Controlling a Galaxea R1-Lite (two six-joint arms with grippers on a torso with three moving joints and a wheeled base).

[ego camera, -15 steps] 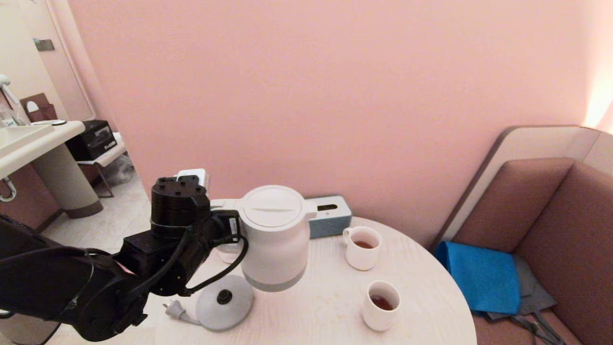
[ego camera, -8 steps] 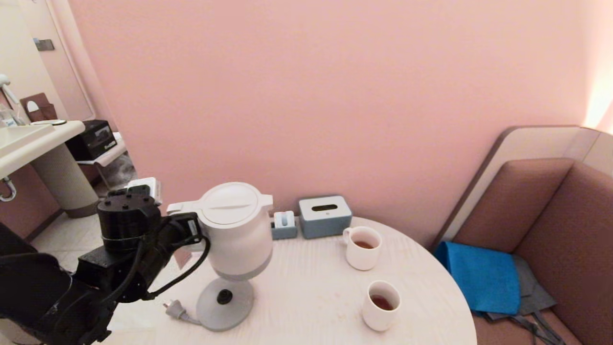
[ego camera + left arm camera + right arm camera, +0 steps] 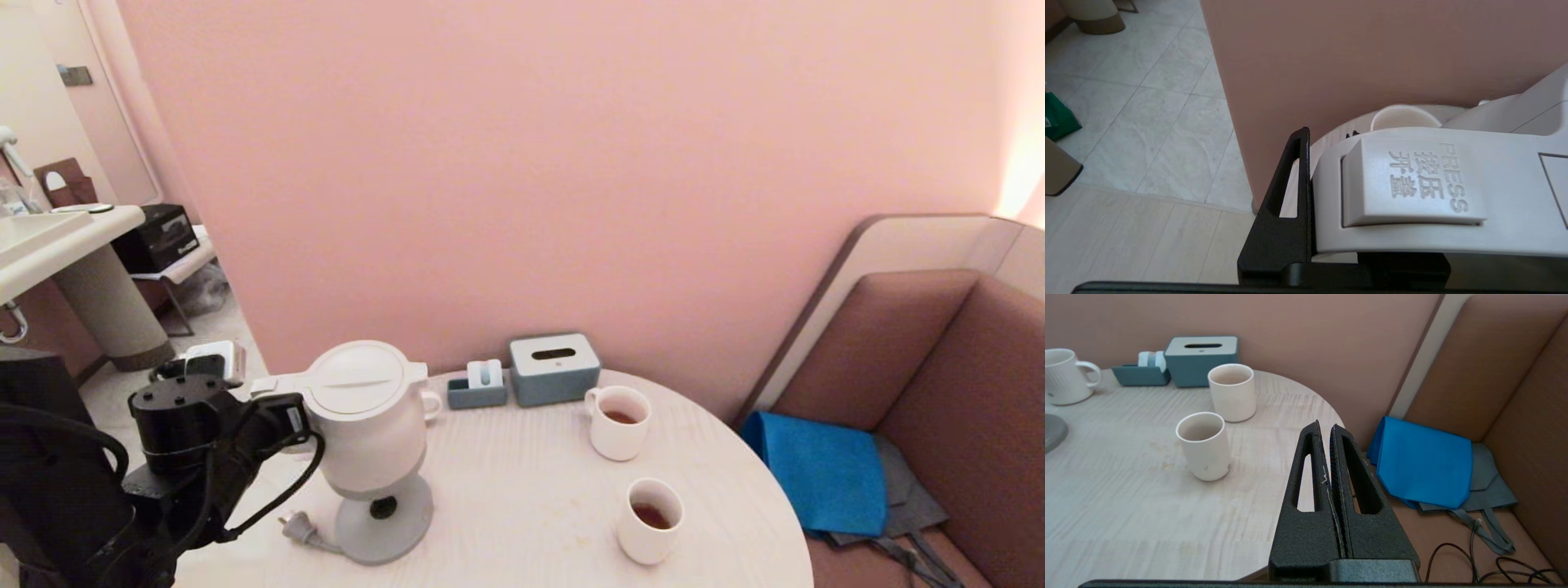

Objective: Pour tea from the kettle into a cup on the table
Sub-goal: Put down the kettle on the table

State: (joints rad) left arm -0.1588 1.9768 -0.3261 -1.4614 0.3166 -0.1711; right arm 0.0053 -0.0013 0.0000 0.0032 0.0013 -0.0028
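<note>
L gripper (image 3: 273,408) clamped on kettle (image 3: 366,425) handle, kettle upright just over its base (image 3: 384,523), table (image 3: 522,506) left side. Cup (image 3: 649,520) w/ tea (image 3: 651,514) front right. R gripper (image 3: 1327,433) jaws closed, empty.

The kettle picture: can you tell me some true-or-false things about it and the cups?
1. The left gripper is shut on the handle of the kettle. True.
2. The kettle is tipped over a cup, pouring. False: it is upright, over its round grey base.
3. Both the near cup and the far cup hold dark tea. True.
4. The right gripper holds a cup. False: it is shut on nothing, off the edge of the table.
5. The tissue box is red. False: it is blue-grey.
</note>
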